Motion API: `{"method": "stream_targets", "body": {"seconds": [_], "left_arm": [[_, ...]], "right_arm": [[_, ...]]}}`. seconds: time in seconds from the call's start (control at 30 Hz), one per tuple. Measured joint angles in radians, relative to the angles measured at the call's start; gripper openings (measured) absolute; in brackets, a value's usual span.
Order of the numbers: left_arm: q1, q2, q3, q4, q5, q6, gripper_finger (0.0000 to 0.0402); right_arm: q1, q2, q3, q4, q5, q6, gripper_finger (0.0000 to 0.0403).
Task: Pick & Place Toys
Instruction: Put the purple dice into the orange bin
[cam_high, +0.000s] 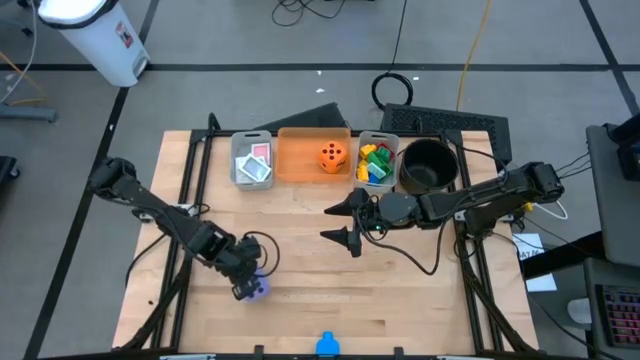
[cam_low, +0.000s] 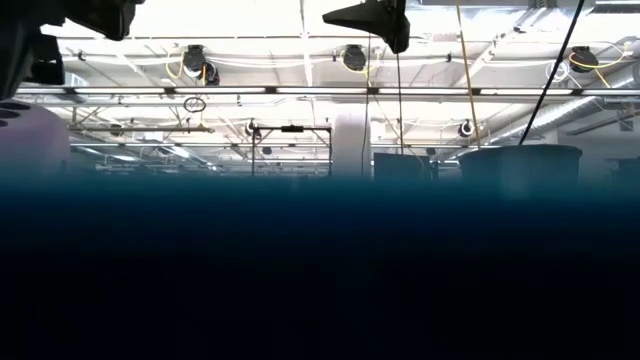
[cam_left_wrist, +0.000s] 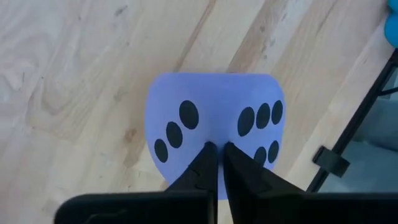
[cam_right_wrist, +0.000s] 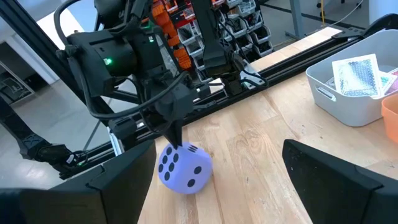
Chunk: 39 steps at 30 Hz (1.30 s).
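Left pincer (cam_left_wrist: 217, 151) pressed together atop the purple die (cam_left_wrist: 214, 124) — right pincer (cam_high: 340, 222) spread wide, hovering mid-table.

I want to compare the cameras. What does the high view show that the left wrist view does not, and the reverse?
Only the high view shows the orange die in the orange bin, the black bowl and the open right hand. Only the left wrist view shows the purple die's pips up close and the left fingertips shut together at its top. Both show the purple die on the wooden table.
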Motion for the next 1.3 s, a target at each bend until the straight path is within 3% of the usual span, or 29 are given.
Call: {"method": "stream_targets", "body": {"seconds": [0.5,0.63,0.8,1.0,1.3], "left_arm": [[0.047,-0.001,0.002,0.002,0.042,0.057,0.0001],[0.060,-0.001,0.002,-0.019,0.041,0.074,0.0014],[0.085,-0.001,0.002,-0.089,0.026,0.075,0.0055],[0.120,-0.001,0.002,-0.123,0.028,0.127,0.0138],[0.185,-0.001,0.002,-0.205,0.139,0.215,0.0262]], "right_arm": [[0.000,0.000,0.000,0.000,0.000,-0.001,0.0341],[0.000,0.000,0.000,-0.001,0.000,-0.001,0.0341],[0.000,0.000,0.000,-0.003,0.000,-0.001,0.0341],[0.000,0.000,0.000,-0.026,0.000,-0.001,0.0341],[0.000,0.000,0.000,-0.034,0.000,-0.001,0.0341]]}}
